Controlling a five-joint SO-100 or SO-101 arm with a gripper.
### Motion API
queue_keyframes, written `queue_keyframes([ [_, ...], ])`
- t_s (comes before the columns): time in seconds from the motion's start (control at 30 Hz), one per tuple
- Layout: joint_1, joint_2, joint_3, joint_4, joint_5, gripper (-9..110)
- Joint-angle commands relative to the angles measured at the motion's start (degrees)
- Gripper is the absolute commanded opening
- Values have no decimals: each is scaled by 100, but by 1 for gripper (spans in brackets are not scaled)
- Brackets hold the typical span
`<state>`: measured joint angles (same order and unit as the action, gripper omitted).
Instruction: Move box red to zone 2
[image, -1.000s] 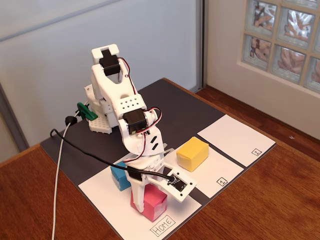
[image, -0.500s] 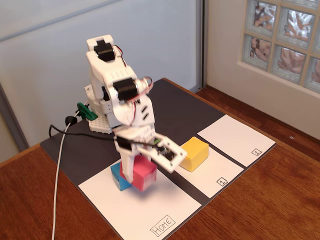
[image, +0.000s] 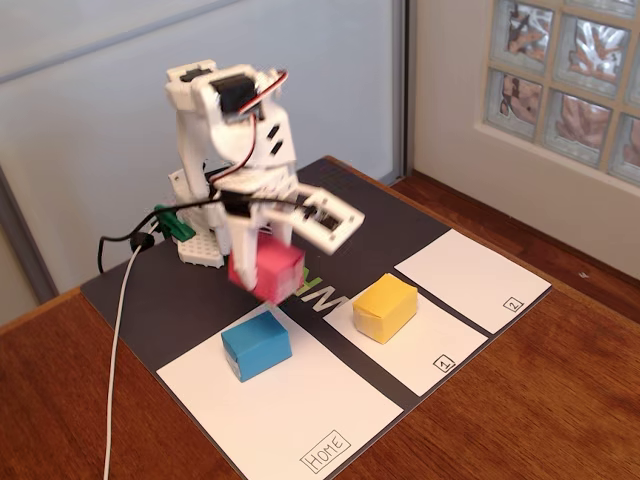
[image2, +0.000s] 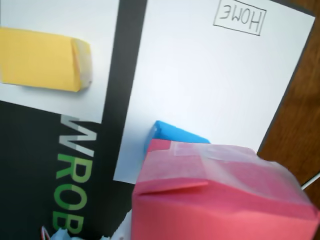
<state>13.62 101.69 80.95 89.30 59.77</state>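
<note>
The red box (image: 270, 272) is held in my gripper (image: 258, 250), which is shut on it, and it looks lifted a little above the dark mat behind the blue box. In the wrist view the red box (image2: 220, 200) fills the lower right and hides the jaws. Zone 2 (image: 470, 278), the white rectangle marked "2", lies bare at the right end of the mat, well to the right of the gripper. It is out of the wrist view.
A blue box (image: 256, 343) sits on the HOME sheet (image: 300, 410), just in front of the red box; it also shows in the wrist view (image2: 172, 135). A yellow box (image: 385, 307) sits on the rectangle marked "1" (image: 430, 350). A white cable (image: 115, 350) runs down the left.
</note>
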Motion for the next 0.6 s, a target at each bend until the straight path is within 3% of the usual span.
queue_keyframes([
  [0.0,-615,492,-308,167,237,0],
  [0.57,-4148,193,-809,193,2197,0],
])
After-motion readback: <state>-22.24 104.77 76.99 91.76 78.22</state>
